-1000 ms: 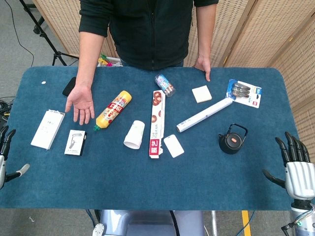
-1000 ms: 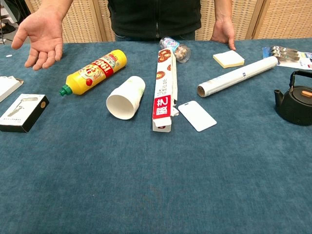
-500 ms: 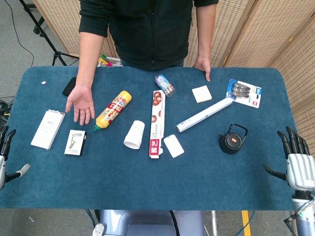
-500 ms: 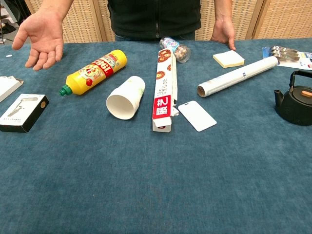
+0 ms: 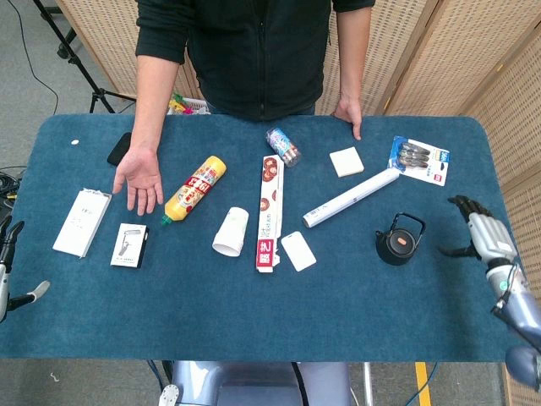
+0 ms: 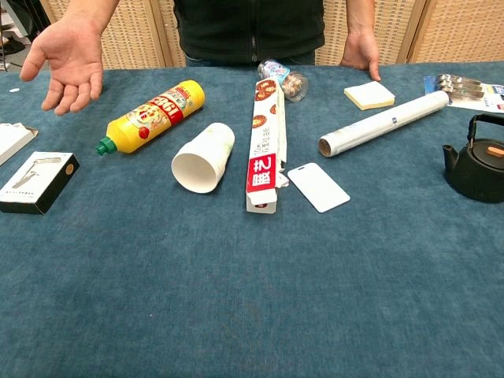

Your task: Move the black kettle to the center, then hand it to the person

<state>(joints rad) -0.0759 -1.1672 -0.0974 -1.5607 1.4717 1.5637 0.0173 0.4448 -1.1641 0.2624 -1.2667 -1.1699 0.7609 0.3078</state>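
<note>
The black kettle (image 5: pixel 398 240) stands upright on the right part of the blue table, its handle raised; the chest view has the black kettle (image 6: pixel 479 161) at the right edge. My right hand (image 5: pixel 479 232) hovers to the right of the kettle, apart from it, fingers spread and holding nothing. At the left edge of the head view my left hand (image 5: pixel 8 266) shows only partly, beside the table, fingers apart and empty. The person (image 5: pixel 254 51) stands at the far side with an open palm (image 5: pixel 140 179) held out over the table's left part.
The table middle holds a white paper cup (image 5: pixel 232 231), a long red-and-white box (image 5: pixel 270 211), a white card (image 5: pixel 297 250) and a foil roll (image 5: pixel 350 197). A yellow bottle (image 5: pixel 195 189), two white boxes (image 5: pixel 82 222), a sticky-note pad (image 5: pixel 347 161) and a blister pack (image 5: pixel 419 159) lie around.
My right hand has come down from the table's near right corner and moved toward the kettle's right side. The kettle, the left hand and the person's palm have stayed put.
</note>
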